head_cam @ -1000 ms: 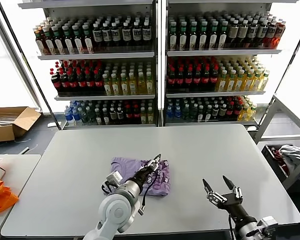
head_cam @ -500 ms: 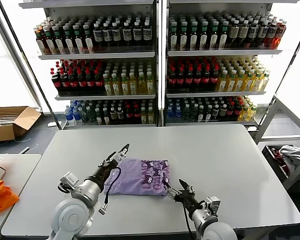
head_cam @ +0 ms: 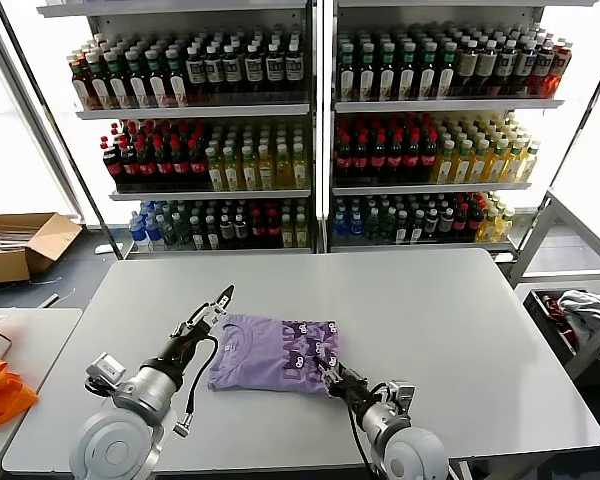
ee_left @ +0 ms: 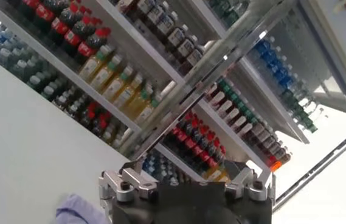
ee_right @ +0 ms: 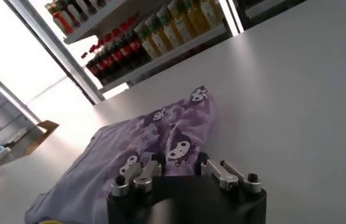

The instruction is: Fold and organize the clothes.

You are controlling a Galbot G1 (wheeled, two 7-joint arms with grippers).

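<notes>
The right gripper (head_cam: 328,372) sits low at the near right corner of the lavender T-shirt (head_cam: 270,352), its fingers narrowed against the fabric edge; whether cloth is actually pinched between them cannot be told. The left gripper (head_cam: 208,308) hovers well above the shirt's far left corner, jaws spread wide and empty. The shirt lies flat as a folded rectangle, print to the right, about midway between the front and back edges of the grey table (head_cam: 460,320) and left of its middle. The step in hand looks like taking the right edge for another fold. Next, the right gripper would need a sure pinch before lifting the edge across. Behind the table stand shelves of bottled drinks (head_cam: 310,130); a cardboard box (head_cam: 20,245) lies on the floor at far left.
</notes>
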